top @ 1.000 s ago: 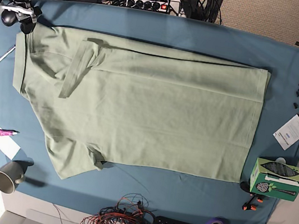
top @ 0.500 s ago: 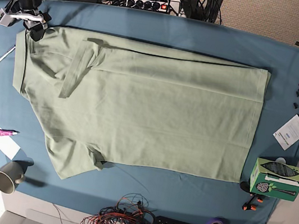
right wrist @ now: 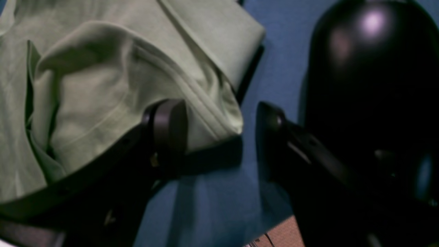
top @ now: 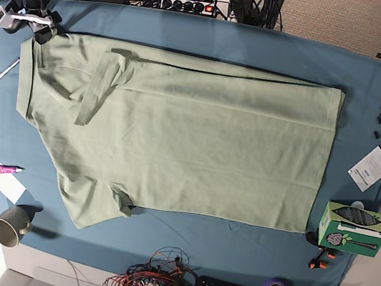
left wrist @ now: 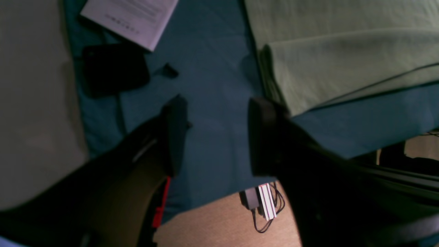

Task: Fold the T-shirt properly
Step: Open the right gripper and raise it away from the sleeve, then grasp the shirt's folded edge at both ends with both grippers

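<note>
T-shirt [top: 177,134] lies on teal cloth [top: 264,46] — left hand [left wrist: 214,133] and right hand [right wrist: 221,130] gape; beige carpet [top: 341,18] beyond.

base overhead; wrists close, sharing T-shirt [top: 177,134]

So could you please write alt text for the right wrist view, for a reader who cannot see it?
The open right gripper hangs over the folded corner of a pale sage-green knit T-shirt, holding nothing; one finger overlaps the fabric, the other sits over the teal-blue table cloth. A glossy black rounded object fills the right side.
</note>
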Robot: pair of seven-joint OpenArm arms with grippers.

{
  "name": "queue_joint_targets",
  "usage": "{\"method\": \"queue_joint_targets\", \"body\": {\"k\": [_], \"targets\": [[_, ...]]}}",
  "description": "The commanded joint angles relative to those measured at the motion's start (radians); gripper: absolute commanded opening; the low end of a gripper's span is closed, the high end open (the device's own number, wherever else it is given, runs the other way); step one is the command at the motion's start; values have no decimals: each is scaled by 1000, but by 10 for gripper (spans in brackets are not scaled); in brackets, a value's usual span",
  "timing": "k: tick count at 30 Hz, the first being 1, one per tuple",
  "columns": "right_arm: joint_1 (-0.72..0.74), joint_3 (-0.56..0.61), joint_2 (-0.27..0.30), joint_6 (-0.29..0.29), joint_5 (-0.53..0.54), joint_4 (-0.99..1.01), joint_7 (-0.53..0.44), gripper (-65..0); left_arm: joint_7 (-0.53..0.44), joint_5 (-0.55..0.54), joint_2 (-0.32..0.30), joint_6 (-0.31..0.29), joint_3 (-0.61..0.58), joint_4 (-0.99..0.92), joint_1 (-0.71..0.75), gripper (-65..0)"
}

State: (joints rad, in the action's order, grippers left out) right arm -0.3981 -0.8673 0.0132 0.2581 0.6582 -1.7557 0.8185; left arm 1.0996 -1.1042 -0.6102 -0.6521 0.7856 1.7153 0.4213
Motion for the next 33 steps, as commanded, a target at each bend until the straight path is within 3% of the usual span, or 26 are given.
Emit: {"method": "queue_joint_targets", "body": {"k": [1,11,13,17,20,26,33], "targets": [[0,-2,12,6,15,-17,-24,-327,-17,-19,-24,-3,8,14,-1,-354],[0,97,11,7,-6,-17,-35,-339,-19,-19,-24,-3,8,14,-3,-354],[0,100,11,8,-6,-17,-35,-395,-19,-19,-24,-2,8,14,-3,-354],[0,100,11,47,-23,-17,-37,-568,-19,-19,-24,-1,8,14,-3,-354],[0,100,12,69,-23,-17,-37,-650,-14,-19,-24,38,8,14,-3,-354],[5,101,12,94,-20,-17,-37,-650,-20,-20,-13,91,-5,13,0,-312],[19,101,12,106,-20,-17,-37,-650,-39,13,14,107,-186,13,-10,-313]]}}
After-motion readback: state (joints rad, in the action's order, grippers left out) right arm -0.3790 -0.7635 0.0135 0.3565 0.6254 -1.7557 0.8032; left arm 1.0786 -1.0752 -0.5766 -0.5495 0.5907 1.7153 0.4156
